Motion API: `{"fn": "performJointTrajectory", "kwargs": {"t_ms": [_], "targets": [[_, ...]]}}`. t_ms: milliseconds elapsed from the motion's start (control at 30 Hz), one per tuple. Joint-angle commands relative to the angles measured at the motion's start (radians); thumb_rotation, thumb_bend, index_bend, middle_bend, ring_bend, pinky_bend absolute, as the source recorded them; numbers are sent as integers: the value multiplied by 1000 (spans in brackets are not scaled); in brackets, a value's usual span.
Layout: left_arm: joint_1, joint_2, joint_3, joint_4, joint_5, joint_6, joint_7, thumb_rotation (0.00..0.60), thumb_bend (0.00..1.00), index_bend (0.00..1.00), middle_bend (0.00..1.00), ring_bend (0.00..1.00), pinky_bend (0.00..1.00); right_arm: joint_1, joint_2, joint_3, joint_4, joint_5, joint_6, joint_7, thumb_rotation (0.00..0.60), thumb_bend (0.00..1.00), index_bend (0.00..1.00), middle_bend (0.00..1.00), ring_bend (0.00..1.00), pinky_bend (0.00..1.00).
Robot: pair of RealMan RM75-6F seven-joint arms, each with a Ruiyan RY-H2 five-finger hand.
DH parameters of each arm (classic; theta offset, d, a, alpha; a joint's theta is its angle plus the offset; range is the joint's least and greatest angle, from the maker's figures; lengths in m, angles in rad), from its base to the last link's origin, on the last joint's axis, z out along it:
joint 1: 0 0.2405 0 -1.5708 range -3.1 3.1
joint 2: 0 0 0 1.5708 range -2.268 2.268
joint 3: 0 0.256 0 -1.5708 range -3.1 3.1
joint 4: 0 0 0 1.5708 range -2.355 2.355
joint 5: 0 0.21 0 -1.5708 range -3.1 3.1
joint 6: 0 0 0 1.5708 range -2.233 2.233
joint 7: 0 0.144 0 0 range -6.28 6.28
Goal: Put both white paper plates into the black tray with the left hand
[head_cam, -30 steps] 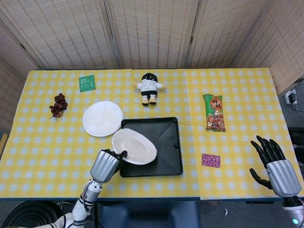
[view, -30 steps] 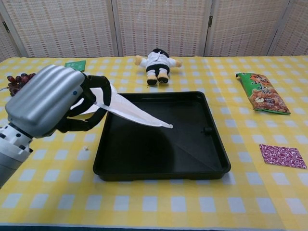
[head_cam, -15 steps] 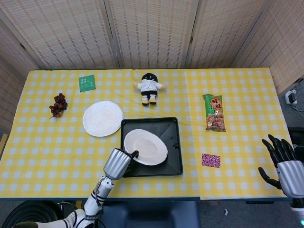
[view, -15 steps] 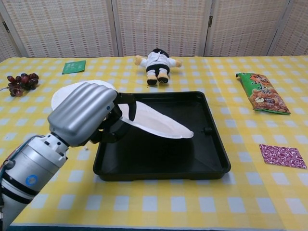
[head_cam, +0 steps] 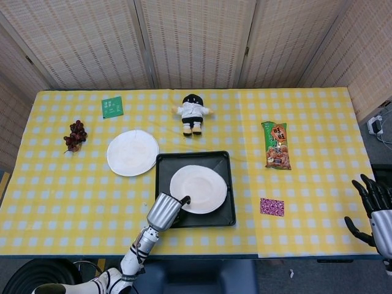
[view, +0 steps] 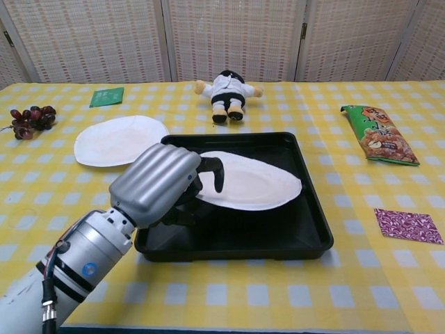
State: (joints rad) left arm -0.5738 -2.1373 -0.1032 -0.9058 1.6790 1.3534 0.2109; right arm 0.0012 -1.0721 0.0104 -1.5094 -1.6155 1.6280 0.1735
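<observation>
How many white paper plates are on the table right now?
2. One plate is over the black tray, held by the left hand. The other plate lies on the tablecloth beside the tray's far-left corner.

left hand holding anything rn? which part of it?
Left hand pinches a white paper plate by its near-left rim, over the black tray. Right hand holds nothing.

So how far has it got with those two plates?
About halfway. The left hand grips the first paper plate by its edge, holding it over the black tray; it has not let go. The second plate lies on the tablecloth beside the tray, left to move. The right hand holds nothing.
</observation>
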Motion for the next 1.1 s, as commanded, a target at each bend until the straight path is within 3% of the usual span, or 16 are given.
{"fn": "performJointTrajectory", "kwargs": {"t_ms": [33,267,433,567,700,867,1100], "targets": [[-2,8,2,-22,-8,-5,5,600,272,275,1000,1000,1000,0,1,-1,1,-4,-1,0,600,367,0,0,0,0],[8,74,22,-136,-29,-37,44,600,203,216,1000,1000,1000,-2,-2,-1,0,-11,1,-5,600,367,0,0,0,0],[10,171,35,-296,-57,-92,78,600,169,170,1000,1000,1000,-3,-3,-4,-2,-20,1,-10,600,367,0,0,0,0],[16,229,25,-374,-56,-74,123,600,163,166,1000,1000,1000,-4,-3,-7,-4,-29,5,-11,600,366,0,0,0,0],[22,274,-6,-395,-72,-52,153,600,173,187,1000,1000,1000,-6,-3,-11,-6,-40,10,-12,600,367,0,0,0,0],[34,334,-52,-390,-113,-29,141,600,218,286,1000,1000,1000,-6,-4,-14,-8,-48,10,-14,600,367,0,0,0,0],[46,380,-46,-316,-154,-56,96,600,359,407,1000,1000,1000,-4,-9,-20,-14,-62,7,-27,600,367,0,0,0,0]]}}
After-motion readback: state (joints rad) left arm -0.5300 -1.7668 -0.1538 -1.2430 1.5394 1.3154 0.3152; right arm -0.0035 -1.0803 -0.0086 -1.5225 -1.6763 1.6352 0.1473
